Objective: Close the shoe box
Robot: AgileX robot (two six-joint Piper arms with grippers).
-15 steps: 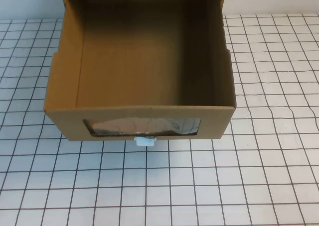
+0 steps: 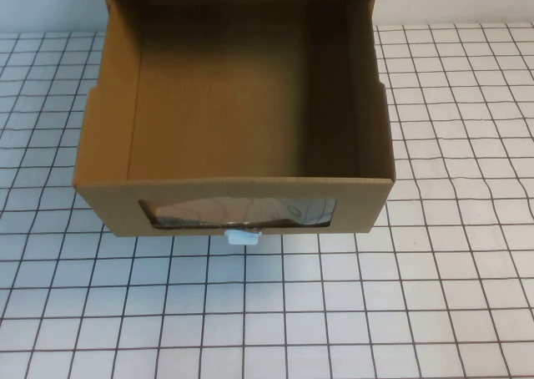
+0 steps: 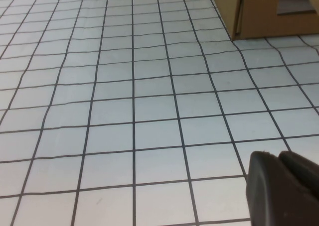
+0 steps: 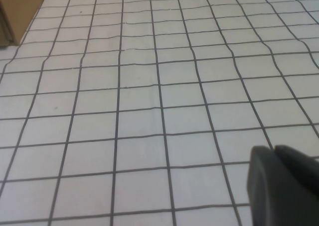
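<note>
My left pincer (image 3: pixel 286 188) sits low over the worktop (image 3: pixel 149 86), only a dark tip of it showing at the edge of the left wrist view. The two finger ends lie pressed together there, a thin seam between them, nothing held. Bare gridded surface lies beneath and ahead of it.

Ahead of the left pincer and off to one side, well apart from it, stands a brown cardboard corner of the shoe box (image 3: pixel 259 12), resting on the worktop, with a paler opening cut in its face.

My right pincer (image 4: pixel 284 186) is likewise low over the worktop (image 4: pixel 149 86), a dark tip at the frame edge, finger ends together with a fine line between them, empty. Far ahead of it, on the opposite side, only a sliver of brown cardboard (image 4: pixel 17 12) shows.

Neither pincer appears in the high view. There the shoe box (image 2: pixel 234 120) stands on the worktop (image 2: pixel 450 270), its drawer pulled out toward me and open at the top, its inside bare. The front panel faces me, carrying a clear plastic window (image 2: pixel 242 212) with the small white pull tab (image 2: pixel 243 236) just below it, touching the panel's lower edge. The drawer's rear end runs into the cardboard sleeve at the far side.
</note>
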